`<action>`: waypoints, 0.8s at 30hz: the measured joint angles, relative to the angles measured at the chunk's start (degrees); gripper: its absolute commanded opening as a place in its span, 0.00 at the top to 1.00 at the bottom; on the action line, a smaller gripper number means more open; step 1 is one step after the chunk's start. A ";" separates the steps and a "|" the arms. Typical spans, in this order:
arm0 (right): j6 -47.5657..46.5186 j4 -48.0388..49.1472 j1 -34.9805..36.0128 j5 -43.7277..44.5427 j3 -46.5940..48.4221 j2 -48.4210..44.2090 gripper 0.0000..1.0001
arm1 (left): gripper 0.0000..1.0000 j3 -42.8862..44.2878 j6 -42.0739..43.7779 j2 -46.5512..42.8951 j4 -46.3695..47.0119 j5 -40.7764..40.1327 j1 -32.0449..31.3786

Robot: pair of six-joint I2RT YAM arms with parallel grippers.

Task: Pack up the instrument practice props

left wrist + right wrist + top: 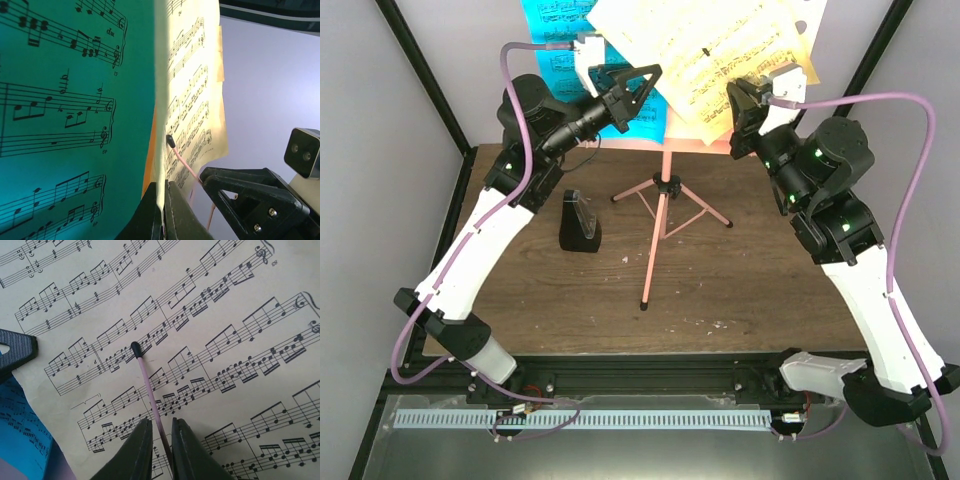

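Pale grey walls and a black frame close in a dark wooden tabletop (750, 290). From above, the salmon-pink music stand (657, 240) stands on its tripod near the middle of the wood. Its desk is raised toward the far wall and carries the sheet-music pages (700, 60): a blue page (545, 30) on the left and a yellow page (740, 40) overlapping it on the right. The small black metronome (578, 222) stands upright left of the tripod, apart from it. Both arms reach up to the desk. The left fingers (638, 95) are at the lower edge where blue meets yellow, and the right fingers (745, 105) are at the lower part of the yellow page.

In the left wrist view, the blue page fills the left half and the yellow page runs down the middle. The left fingers lie pressed together at the bottom with a pale page edge running down between them; I cannot tell which page it belongs to. A thin pink rod (179, 157) with a black tip lies against the yellow page and leads down to the right arm's triangular finger. A pale two-lens box (302, 152) sits behind that finger.

In the right wrist view, the yellow page fills nearly everything, with a corner of blue at lower left. One ribbed left finger shows at the left edge, by the yellow page's border. The right fingers stand a narrow gap apart with the rod passing down into that gap. Whether they pinch it cannot be told.
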 measured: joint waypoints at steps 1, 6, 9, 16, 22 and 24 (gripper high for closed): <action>-0.07 0.24 0.00 0.00 -0.31 -0.17 0.90 | 1.00 -0.07 -0.02 -0.07 0.00 0.11 0.00; -0.37 1.97 0.00 0.02 -2.29 -1.05 0.98 | 1.00 -0.07 -0.02 -0.37 0.02 0.61 0.00; -0.37 3.13 0.00 0.09 -3.76 -1.68 0.99 | 1.00 -0.07 -0.02 -0.48 0.04 0.92 0.00; 0.28 6.23 0.00 0.33 -9.03 -4.44 0.99 | 1.00 -0.09 0.04 -0.61 0.44 2.08 0.00; 0.87 7.52 0.00 1.36 -9.33 -4.50 0.99 | 1.00 -1.14 1.84 -2.97 0.55 5.09 0.00; 1.25 7.78 0.00 1.73 -9.33 -4.48 0.99 | 1.00 -1.38 2.71 -4.37 0.61 6.25 0.00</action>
